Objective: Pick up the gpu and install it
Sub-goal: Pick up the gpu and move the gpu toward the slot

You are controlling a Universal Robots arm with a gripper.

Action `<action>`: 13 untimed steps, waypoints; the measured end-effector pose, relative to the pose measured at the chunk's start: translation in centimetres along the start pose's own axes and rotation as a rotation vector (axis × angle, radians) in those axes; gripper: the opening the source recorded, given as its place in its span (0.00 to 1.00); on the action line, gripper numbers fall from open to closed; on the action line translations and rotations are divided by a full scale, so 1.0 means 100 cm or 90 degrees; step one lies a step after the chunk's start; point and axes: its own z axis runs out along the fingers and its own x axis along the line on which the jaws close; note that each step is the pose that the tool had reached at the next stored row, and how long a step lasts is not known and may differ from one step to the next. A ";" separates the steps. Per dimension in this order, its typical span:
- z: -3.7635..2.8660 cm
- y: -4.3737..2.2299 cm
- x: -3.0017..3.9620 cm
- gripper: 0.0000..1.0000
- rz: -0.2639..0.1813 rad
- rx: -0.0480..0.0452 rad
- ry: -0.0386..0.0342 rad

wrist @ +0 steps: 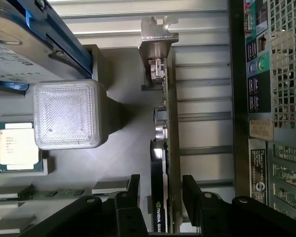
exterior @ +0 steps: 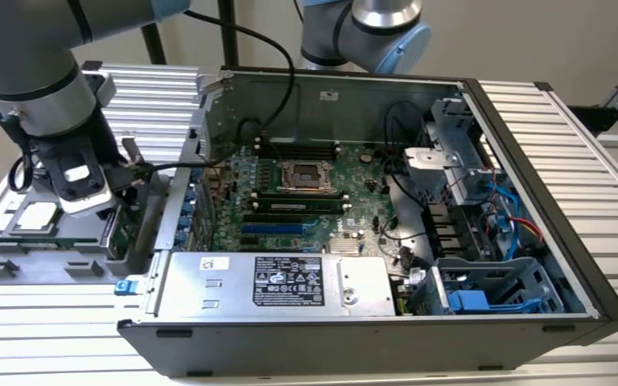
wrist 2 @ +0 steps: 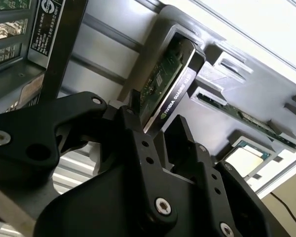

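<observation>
I have the hand (wrist: pixel 160 181) down over the grey tray (exterior: pixel 9 269), which sits on the desk (exterior: pixel 566 121) to the exterior view's left of the open case (exterior: pixel 524 322). The gpu (wrist: pixel 166 123) stands on edge in a slot of that tray, with its metal bracket (wrist: pixel 158 32) at the end away from the hand. In both wrist views the hand is released. One finger (wrist: pixel 134 186) is on the card's black face and the other (wrist: pixel 191 186) is on its green side, so the near end of the gpu (wrist 2: pixel 170 79) lies between them. I see a thin gap on each side and neither finger touches the card.

A processor chip (wrist: pixel 17 146) lies flat in the same tray, with memory sticks (wrist: pixel 39 192) just beside it and a hard drive (wrist: pixel 19 49) in a blue frame further along. In the exterior view the motherboard (exterior: pixel 287 201) lies inside the case, well apart from the hand (exterior: pixel 84 193).
</observation>
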 end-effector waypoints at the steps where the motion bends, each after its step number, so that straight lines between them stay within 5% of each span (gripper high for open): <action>1: 0.0013 0.0000 0.0001 1.00 0.000 -0.0001 -0.0001; 13: 0.0044 -0.0002 0.0002 1.00 0.000 0.0000 0.0000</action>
